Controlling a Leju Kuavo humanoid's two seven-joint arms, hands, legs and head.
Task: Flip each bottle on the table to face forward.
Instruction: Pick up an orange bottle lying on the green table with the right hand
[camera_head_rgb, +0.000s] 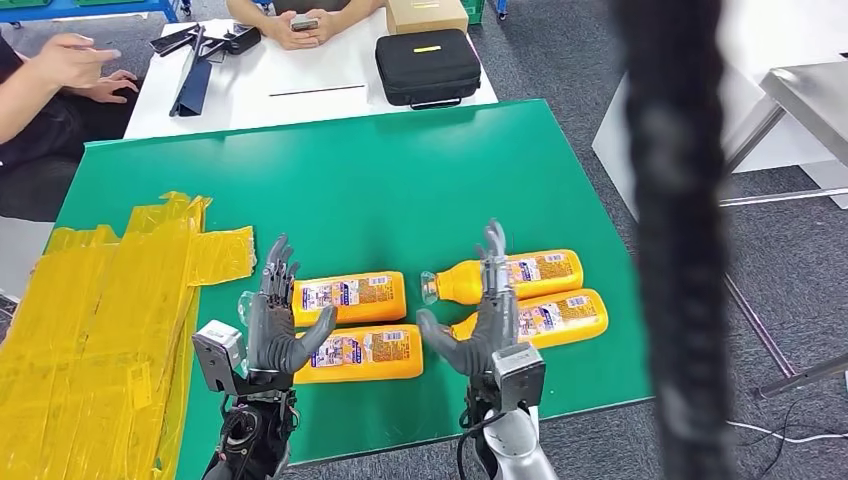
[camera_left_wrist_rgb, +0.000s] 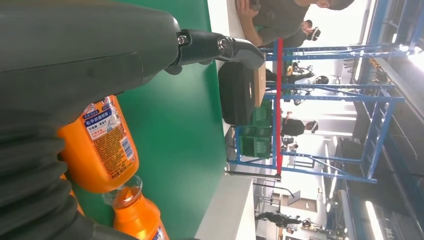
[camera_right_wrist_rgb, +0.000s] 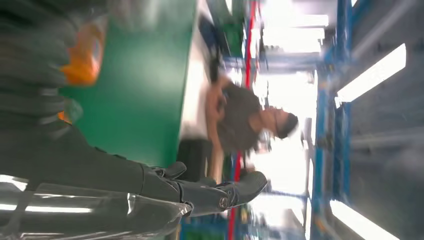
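Four orange bottles lie on their sides on the green table (camera_head_rgb: 400, 180), labels up. The left pair are the upper left bottle (camera_head_rgb: 350, 297) and the lower left bottle (camera_head_rgb: 365, 353). To the right lie the upper right bottle (camera_head_rgb: 510, 274), with a clear cap, and the lower right bottle (camera_head_rgb: 550, 318). My left hand (camera_head_rgb: 275, 325) stands open, fingers up, just left of the left pair. My right hand (camera_head_rgb: 487, 320) is open between the pairs, in front of the right pair's neck ends. The left wrist view shows a labelled bottle (camera_left_wrist_rgb: 102, 150) and a capped one (camera_left_wrist_rgb: 132, 212) beyond the thumb (camera_left_wrist_rgb: 220, 47).
A patch of yellow tape (camera_head_rgb: 110, 330) covers the table's left part. Behind stands a white table (camera_head_rgb: 300, 90) with a black case (camera_head_rgb: 428, 67) and a cardboard box (camera_head_rgb: 427, 14); two people sit at it. A dark blurred cable (camera_head_rgb: 670, 240) hangs at right.
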